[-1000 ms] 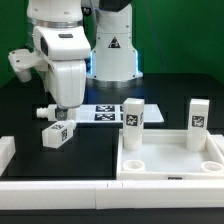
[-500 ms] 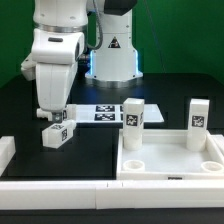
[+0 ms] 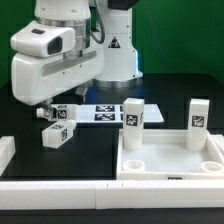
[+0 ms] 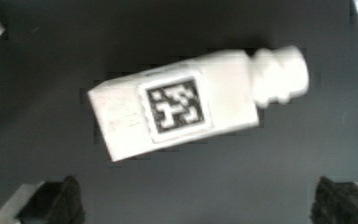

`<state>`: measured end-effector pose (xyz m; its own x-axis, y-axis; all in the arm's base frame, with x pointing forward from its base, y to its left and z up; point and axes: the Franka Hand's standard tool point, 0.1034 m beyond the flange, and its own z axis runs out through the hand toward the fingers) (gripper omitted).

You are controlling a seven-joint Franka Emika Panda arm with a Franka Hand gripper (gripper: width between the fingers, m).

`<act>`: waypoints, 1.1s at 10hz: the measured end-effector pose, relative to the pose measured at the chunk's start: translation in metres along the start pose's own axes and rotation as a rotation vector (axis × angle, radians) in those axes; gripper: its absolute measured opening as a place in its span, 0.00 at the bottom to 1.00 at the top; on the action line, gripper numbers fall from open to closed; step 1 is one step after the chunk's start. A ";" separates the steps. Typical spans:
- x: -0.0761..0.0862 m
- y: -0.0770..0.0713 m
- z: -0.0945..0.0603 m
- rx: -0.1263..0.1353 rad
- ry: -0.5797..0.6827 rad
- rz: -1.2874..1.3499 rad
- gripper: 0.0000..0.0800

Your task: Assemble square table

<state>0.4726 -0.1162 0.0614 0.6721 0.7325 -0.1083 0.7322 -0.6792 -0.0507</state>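
Note:
The square tabletop [image 3: 170, 160] lies rim up at the exterior view's right. Two white tagged legs stand upright in its back corner sockets [image 3: 133, 120] [image 3: 199, 118]. Two more legs lie on the black table at the left, one in front [image 3: 57, 135] and one behind it [image 3: 62, 112], partly hidden by the arm. My gripper [image 3: 48, 104] hangs over these lying legs. In the wrist view, one lying leg [image 4: 185, 105] fills the frame, tag up. My gripper [image 4: 197, 203] is open and empty, with the fingertips [image 4: 51, 200] wide apart and clear of the leg.
The marker board [image 3: 105, 110] lies to the right of the rear lying leg. A long white bar [image 3: 60, 187] runs along the front, and another white piece [image 3: 5, 150] sits at the left edge. The robot base [image 3: 112, 50] stands at the back.
The arm's wrist has turned and tilted over the lying legs, so its white body now bulks wider toward the exterior view's left. The legs and tabletop have not moved.

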 end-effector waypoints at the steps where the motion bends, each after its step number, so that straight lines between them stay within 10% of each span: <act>1: 0.001 -0.002 0.001 0.053 -0.038 0.103 0.81; 11: 0.009 0.021 0.004 0.156 -0.070 0.982 0.81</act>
<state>0.4935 -0.1238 0.0555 0.9601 -0.1589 -0.2302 -0.1716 -0.9845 -0.0365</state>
